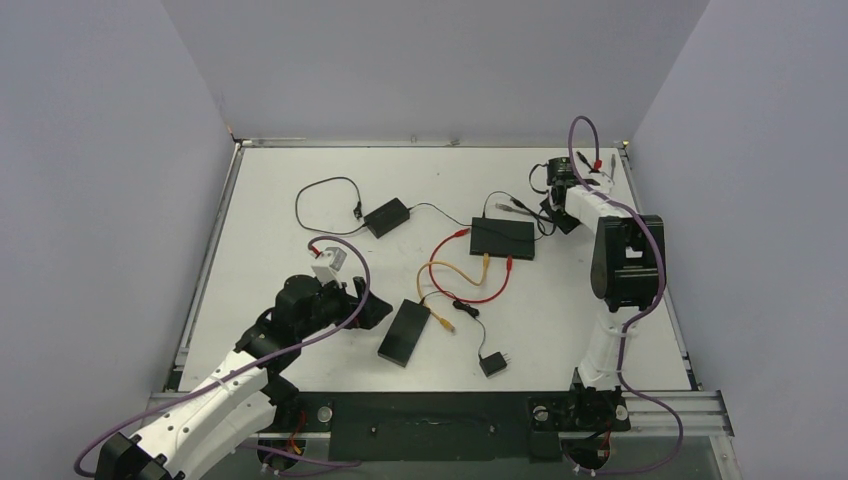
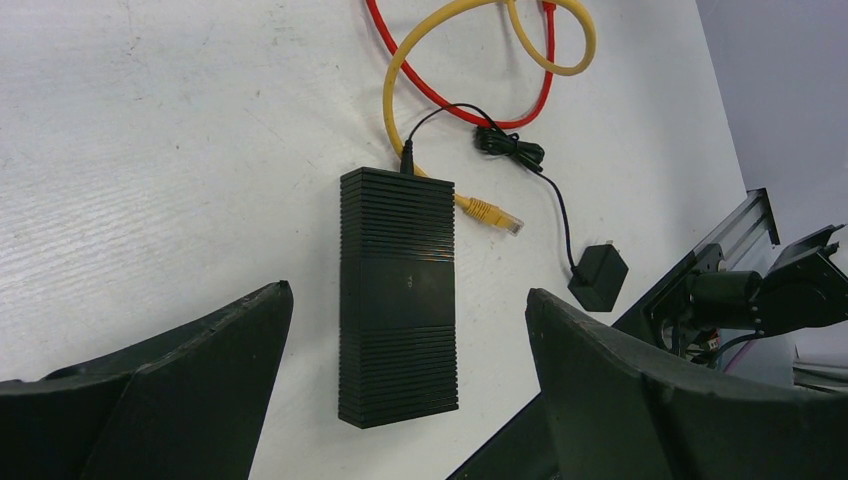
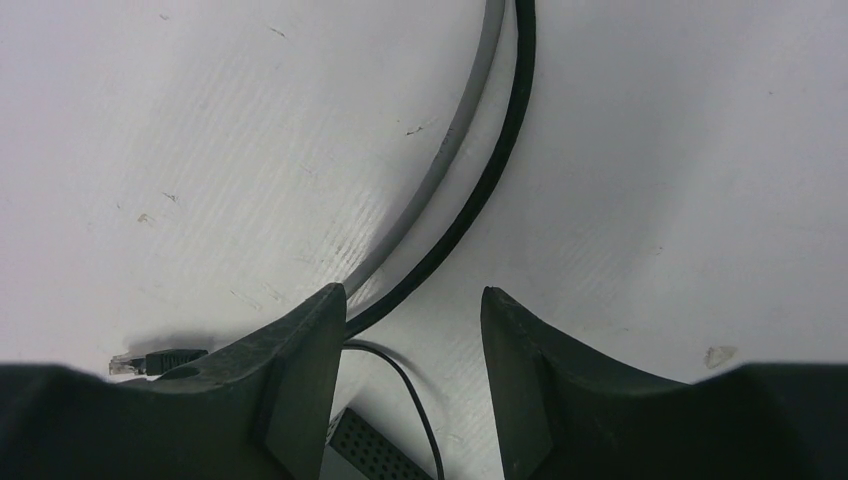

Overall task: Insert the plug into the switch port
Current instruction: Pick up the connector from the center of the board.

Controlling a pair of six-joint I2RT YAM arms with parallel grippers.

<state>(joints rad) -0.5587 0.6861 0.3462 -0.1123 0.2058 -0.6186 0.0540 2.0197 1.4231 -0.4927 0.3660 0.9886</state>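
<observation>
The black switch lies right of the table's middle, with red and yellow cables at its front edge. A loose dark plug with a clear tip lies just behind it; in the right wrist view this plug sits left of my left finger. My right gripper hovers at the switch's back right corner. It is open, with nothing between the fingers. A black cable and a grey cable curve past its left fingertip. My left gripper hangs open above a ribbed black box.
A loose yellow plug lies beside the ribbed box. A black wall adapter sits near the front edge, and a small black brick with a looped wire at the back left. Grey walls enclose the table.
</observation>
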